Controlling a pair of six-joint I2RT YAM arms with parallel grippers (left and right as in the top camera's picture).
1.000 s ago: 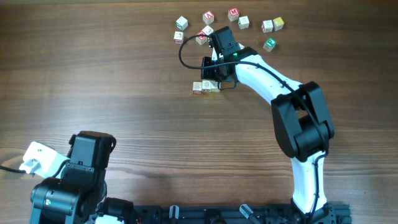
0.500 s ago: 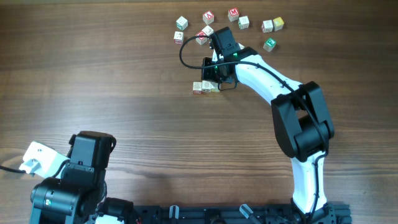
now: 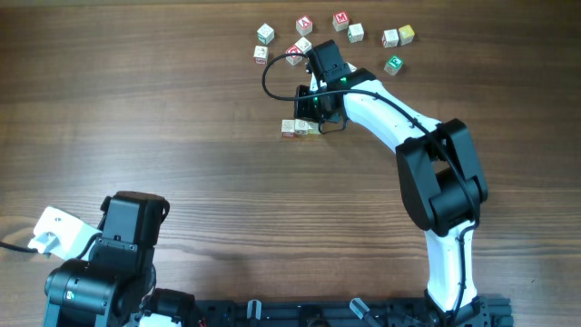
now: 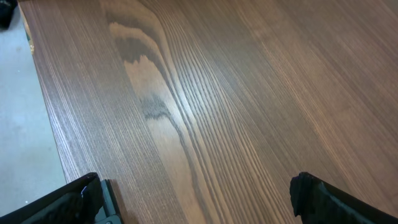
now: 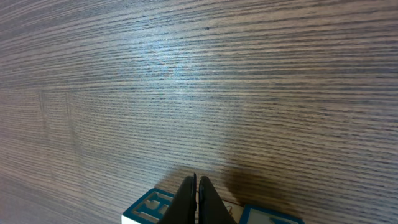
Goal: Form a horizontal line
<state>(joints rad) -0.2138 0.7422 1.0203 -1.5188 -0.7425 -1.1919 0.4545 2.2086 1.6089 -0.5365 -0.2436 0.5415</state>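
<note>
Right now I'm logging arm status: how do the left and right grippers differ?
The left gripper is open, while the right gripper is shut. The left one has only table beneath it, while the right one's tips sit at the horizontal line of cubes. Both hold nothing.

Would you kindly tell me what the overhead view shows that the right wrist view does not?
Only the overhead view shows the loose cubes scattered at the far side, the left arm, and the whole right arm reaching to the horizontal line. Only the right wrist view shows the right pincer shut, seen between two teal-marked cubes. Both share the wooden table and, it seems, cubes of that line.
</note>
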